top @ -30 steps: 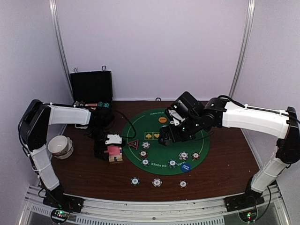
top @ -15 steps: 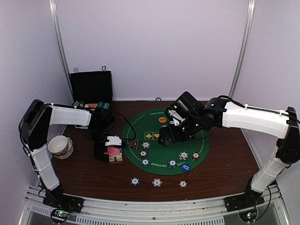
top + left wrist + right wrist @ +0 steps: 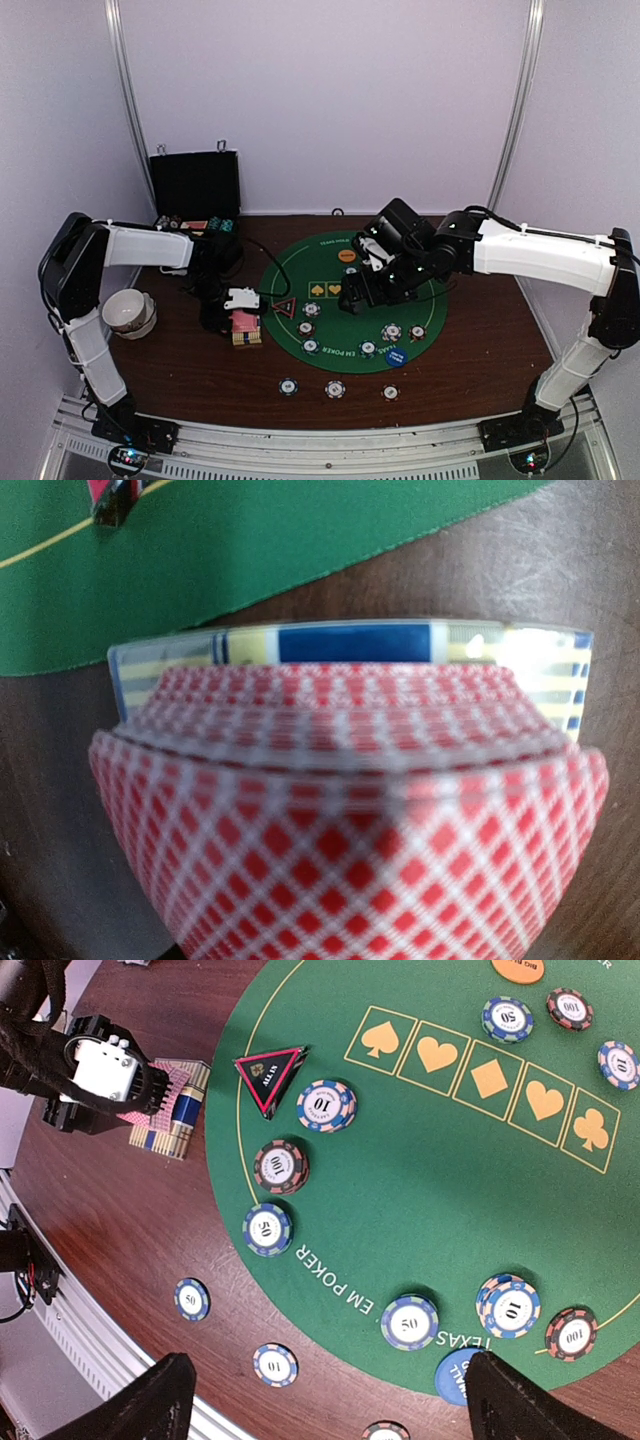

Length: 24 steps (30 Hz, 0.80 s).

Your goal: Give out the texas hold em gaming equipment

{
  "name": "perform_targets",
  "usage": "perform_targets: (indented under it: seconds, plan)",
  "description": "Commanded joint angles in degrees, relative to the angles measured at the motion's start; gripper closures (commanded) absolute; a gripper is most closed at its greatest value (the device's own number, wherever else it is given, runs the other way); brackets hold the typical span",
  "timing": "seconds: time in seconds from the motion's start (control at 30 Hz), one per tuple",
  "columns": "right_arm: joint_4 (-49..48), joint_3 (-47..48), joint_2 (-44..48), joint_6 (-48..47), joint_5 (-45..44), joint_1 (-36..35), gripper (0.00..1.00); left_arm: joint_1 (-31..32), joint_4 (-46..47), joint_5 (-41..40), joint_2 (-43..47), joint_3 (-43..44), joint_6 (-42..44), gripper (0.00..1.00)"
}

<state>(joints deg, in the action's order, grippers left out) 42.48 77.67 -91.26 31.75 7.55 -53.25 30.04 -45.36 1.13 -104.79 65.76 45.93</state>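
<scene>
Pink-red-backed playing cards (image 3: 350,830) fill the left wrist view, bowed over a blue and yellow card box (image 3: 350,645). My left gripper (image 3: 240,308) is shut on these cards (image 3: 245,326) just left of the green poker mat (image 3: 350,322). My right gripper (image 3: 330,1400) hangs open above the mat (image 3: 430,1160), holding nothing. Under it lie several stripe-edged chips, such as a 10 chip (image 3: 325,1106) and a 50 chip (image 3: 409,1322). The red-black triangle marker (image 3: 268,1075) sits at the mat's left edge. A blue disc (image 3: 460,1375) and an orange disc (image 3: 347,256) also lie on the mat.
A black hard case (image 3: 195,185) stands open at the back left. A white bowl (image 3: 128,310) sits at the left by my left arm. Three chips (image 3: 335,389) lie on the brown table in front of the mat.
My left gripper has shut on the playing cards, which now bow. The right gripper has stayed in place above the mat.
</scene>
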Motion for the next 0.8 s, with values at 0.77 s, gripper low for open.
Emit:
perform_targets:
  seconds: [0.77]
  plan:
    - [-6.1, -2.8, 0.4, 3.0, 3.8, 0.3, 0.04, -0.1, -3.5, 0.1, 4.5, 2.1, -0.8, 1.00]
